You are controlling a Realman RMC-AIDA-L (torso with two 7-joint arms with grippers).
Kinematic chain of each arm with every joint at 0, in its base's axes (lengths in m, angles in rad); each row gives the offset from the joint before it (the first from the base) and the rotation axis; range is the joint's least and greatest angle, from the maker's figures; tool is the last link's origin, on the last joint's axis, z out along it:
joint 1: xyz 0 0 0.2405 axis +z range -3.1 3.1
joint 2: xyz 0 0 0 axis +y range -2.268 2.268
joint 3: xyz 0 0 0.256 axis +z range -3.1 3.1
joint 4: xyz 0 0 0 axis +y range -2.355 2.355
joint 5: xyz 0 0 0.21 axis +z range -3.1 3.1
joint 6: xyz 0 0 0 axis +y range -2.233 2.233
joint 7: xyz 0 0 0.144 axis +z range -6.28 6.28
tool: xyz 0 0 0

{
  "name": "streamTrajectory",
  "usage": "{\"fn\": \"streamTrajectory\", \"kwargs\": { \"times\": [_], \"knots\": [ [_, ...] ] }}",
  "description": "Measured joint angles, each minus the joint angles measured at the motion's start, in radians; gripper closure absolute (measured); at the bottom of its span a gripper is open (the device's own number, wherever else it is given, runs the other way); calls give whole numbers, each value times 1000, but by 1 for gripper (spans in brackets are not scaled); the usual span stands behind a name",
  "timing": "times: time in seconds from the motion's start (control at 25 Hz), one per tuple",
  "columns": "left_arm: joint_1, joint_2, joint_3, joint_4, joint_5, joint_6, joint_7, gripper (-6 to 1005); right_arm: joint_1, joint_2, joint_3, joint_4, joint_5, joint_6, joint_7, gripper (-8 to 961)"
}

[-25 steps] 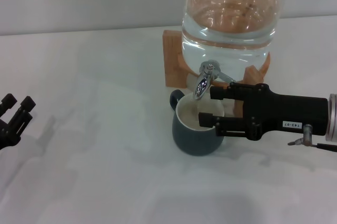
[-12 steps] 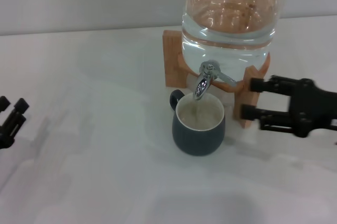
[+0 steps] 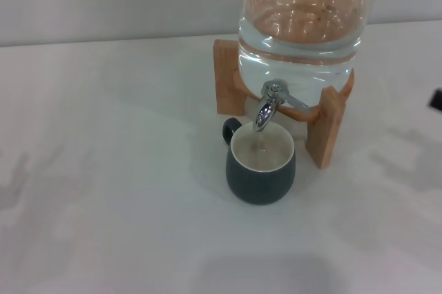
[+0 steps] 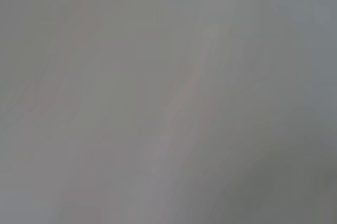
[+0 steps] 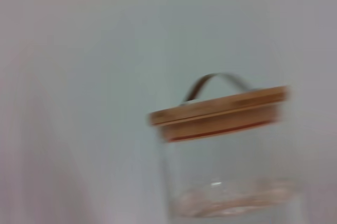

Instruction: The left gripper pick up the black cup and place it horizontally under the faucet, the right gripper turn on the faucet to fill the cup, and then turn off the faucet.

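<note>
The black cup (image 3: 261, 170) stands upright on the white table, its cream inside directly under the spout of the chrome faucet (image 3: 268, 105). Its small handle points to the back left. The faucet sits on the clear water jar (image 3: 302, 25), which rests on a wooden stand (image 3: 326, 128). Of my right gripper (image 3: 436, 99) only a small black bit shows at the right edge of the head view, far from the faucet. My left gripper is out of view. The right wrist view shows the jar's upper part (image 5: 231, 182) with its wooden lid (image 5: 218, 112).
The white table (image 3: 110, 170) spreads to the left of and in front of the cup. A pale wall stands behind the jar. The left wrist view shows only a plain grey surface.
My right gripper has pulled back to the right, away from the cup and faucet, and is almost out of the head view. My left gripper has left the view at the left edge.
</note>
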Motion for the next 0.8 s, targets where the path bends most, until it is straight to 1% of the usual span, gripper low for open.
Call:
{"fn": "streamTrajectory", "kwargs": {
  "times": [0.12, 0.2, 0.28, 0.4, 0.56, 0.8],
  "knots": [
    [18, 0, 0, 17, -39, -1, -8, 504, 9, 0, 69, 128, 41, 13, -90, 188],
    [25, 1, 0, 21, -67, -2, -14, 504, 21, -1, 130, 240, 69, 32, -169, 188],
    [31, 4, 0, 21, -91, -2, -16, 504, 34, -1, 187, 350, 90, 50, -248, 188],
    [34, 10, 0, 22, -112, -2, -19, 504, 50, -2, 263, 482, 99, 63, -347, 188],
    [34, 13, -2, 28, -117, 7, -29, 504, 60, -2, 304, 571, 100, 69, -417, 188],
    [29, 14, -2, 28, -121, 13, -30, 504, 60, -3, 307, 597, 98, 71, -442, 188]
  ]
}}
